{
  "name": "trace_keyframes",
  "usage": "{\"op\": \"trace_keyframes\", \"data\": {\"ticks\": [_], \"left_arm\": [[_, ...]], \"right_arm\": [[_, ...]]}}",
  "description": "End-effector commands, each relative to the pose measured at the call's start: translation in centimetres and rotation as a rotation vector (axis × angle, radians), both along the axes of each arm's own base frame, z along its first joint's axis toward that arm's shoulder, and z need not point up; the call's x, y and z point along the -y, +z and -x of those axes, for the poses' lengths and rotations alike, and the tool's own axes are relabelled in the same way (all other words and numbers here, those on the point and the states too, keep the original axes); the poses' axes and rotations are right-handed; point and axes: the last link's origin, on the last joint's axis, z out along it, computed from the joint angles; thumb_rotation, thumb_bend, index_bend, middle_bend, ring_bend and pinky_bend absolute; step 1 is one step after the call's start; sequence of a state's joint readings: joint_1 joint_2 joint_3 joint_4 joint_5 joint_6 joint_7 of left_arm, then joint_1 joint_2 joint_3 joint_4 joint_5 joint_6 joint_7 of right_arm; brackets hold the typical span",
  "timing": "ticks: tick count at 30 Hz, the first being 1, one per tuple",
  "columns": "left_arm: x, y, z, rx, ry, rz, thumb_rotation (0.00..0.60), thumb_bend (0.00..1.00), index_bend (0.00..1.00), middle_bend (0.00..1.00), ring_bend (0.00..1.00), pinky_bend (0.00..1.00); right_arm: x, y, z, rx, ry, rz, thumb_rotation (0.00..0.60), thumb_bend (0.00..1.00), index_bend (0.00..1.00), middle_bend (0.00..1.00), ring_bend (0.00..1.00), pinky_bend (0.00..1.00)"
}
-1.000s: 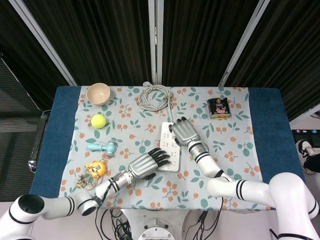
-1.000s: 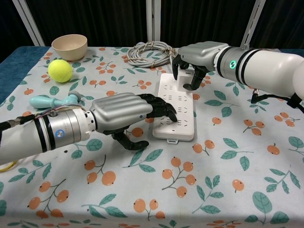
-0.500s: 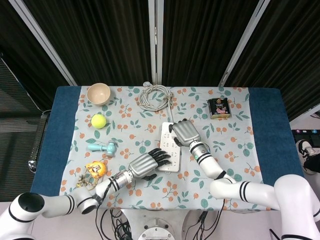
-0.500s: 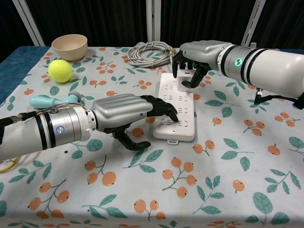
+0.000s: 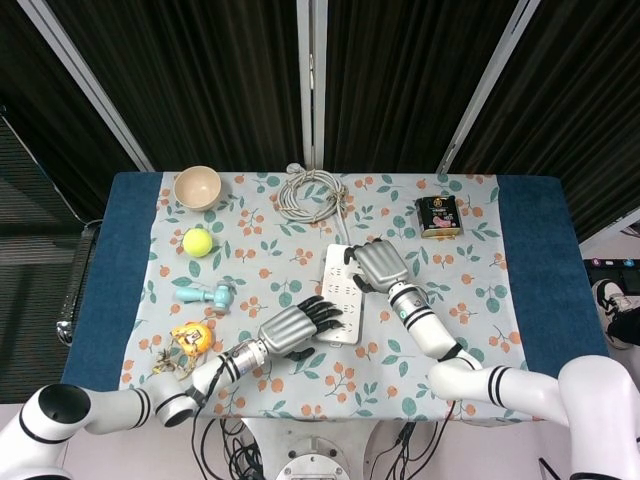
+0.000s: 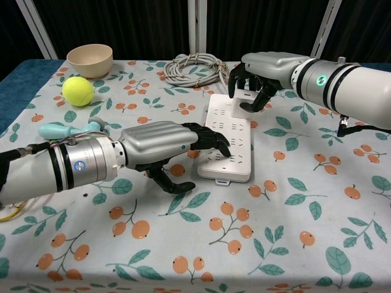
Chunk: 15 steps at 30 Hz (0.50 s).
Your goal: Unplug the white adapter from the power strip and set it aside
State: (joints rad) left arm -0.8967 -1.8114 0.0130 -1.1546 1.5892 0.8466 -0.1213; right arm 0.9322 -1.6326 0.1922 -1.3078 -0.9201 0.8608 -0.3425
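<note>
While the bench (image 5: 110, 250) carries a flowered cloth, power strip (image 6: 229, 137) lying flat on it, left hand (image 6: 162, 144) pressing its near end with fingers (image 6: 211, 140) stretched, holding nothing, right hand (image 6: 264, 68) with fingers curled around white adapter (image 6: 248, 94), at the strip's far end.

A blue table (image 5: 535, 260) carries a floral cloth (image 5: 460, 290), with the power strip (image 5: 340, 300) on it.
</note>
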Motion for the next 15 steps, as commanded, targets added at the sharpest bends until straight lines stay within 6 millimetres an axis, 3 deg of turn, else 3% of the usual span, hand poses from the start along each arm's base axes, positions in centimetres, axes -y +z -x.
{"op": "trace_keyframes", "data": {"ticks": [1, 9, 15], "left_arm": [[0.0, 0.0, 0.0, -0.001, 0.001, -0.001, 0.600, 0.38, 0.18, 0.17, 0.05, 0.09], [-0.1, 0.1, 0.0, 0.000, 0.000, -0.007, 0.600, 0.38, 0.18, 0.17, 0.05, 0.09], [0.0, 1.0, -0.3, 0.030, -0.014, -0.036, 0.600, 0.38, 0.18, 0.17, 0.05, 0.09]], "right_arm": [[0.1, 0.7, 0.2, 0.021, -0.007, 0.016, 0.600, 0.40, 1.00, 0.79, 0.42, 0.33], [0.2, 2.3, 0.8, 0.057, -0.022, 0.041, 0.600, 0.40, 1.00, 0.78, 0.42, 0.33], [-0.2, 5.0, 1.4, 0.066, -0.017, 0.066, 0.600, 0.40, 0.97, 0.77, 0.42, 0.33]]}}
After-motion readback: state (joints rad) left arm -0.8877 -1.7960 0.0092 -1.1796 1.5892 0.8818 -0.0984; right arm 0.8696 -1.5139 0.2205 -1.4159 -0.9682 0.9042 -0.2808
